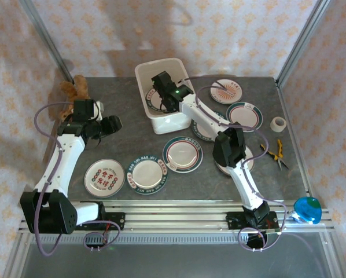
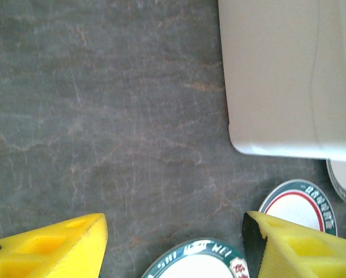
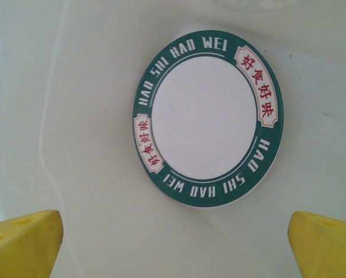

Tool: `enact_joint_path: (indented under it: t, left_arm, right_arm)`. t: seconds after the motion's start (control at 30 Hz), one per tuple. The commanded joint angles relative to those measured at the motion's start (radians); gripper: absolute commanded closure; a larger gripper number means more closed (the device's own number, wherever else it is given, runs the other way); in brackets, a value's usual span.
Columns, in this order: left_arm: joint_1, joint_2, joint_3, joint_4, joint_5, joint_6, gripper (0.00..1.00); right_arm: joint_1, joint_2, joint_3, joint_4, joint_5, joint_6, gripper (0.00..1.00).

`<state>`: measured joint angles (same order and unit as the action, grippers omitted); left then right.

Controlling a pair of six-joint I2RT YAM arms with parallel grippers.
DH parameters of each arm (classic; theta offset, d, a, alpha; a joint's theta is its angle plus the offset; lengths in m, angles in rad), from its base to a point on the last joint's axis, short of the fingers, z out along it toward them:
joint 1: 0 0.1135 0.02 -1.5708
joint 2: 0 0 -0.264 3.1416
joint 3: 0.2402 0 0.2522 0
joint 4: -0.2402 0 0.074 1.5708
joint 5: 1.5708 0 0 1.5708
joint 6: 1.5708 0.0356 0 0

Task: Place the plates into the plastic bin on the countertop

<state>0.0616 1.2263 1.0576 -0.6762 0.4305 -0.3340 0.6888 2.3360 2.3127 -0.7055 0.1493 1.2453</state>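
- Right fingers (image 3: 22, 243): parted wide, holding nothing, poised inside the plastic bin (image 3: 57, 87) over a green-rimmed plate (image 3: 208, 116) lying flat on its floor.
- Left fingers (image 2: 45, 249): likewise parted and empty, above bare tabletop (image 2: 103, 116) just beside the bin's corner.
- Other plates: spread flat on the tabletop near the bin, among them a red-lettered plate (image 1: 104, 176) and a sunburst plate (image 1: 225, 91).
- Probably stiff, smooth, slippery and breakable; light enough for one arm.
- Best pinched at the rim, top and bottom; hard to get under while flat, so tip first; lower gently.
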Motion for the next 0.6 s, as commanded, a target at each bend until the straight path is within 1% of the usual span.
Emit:
enact_joint_path:
  t: [0.0, 0.07, 0.17, 0.23, 0.33, 0.43, 0.5, 0.57]
  left_arm:
    - [0.009, -0.045, -0.056, -0.046, 0.061, 0.041, 0.35]
    - [0.009, -0.054, -0.096, -0.055, 0.079, 0.053, 0.36]
    - [0.006, -0.061, -0.148, -0.053, 0.117, 0.072, 0.37]
    - [0.000, -0.059, -0.174, -0.059, 0.113, 0.086, 0.37]
    - [-0.016, -0.060, -0.195, -0.088, 0.111, 0.092, 0.37]
    - [-0.061, -0.062, -0.212, -0.079, 0.091, 0.089, 0.38]
    - [-0.103, -0.043, -0.204, -0.071, 0.072, 0.102, 0.38]
    - [-0.140, -0.006, -0.179, -0.084, 0.054, 0.112, 0.38]
  right_arm:
    - [0.008, -0.083, -0.015, 0.045, 0.036, -0.128, 0.01]
    - [0.018, -0.121, -0.020, 0.048, 0.058, -0.202, 0.01]
    - [0.018, -0.191, -0.057, 0.067, 0.021, -0.298, 0.01]
    - [0.018, -0.246, -0.110, 0.092, -0.009, -0.364, 0.01]
    - [0.018, -0.364, -0.260, 0.172, -0.036, -0.454, 0.00]
    - [0.017, -0.501, -0.442, 0.294, -0.059, -0.545, 0.04]
    - [0.017, -0.592, -0.556, 0.398, -0.132, -0.647, 0.08]
    - [0.016, -0.650, -0.604, 0.392, -0.168, -0.706, 0.11]
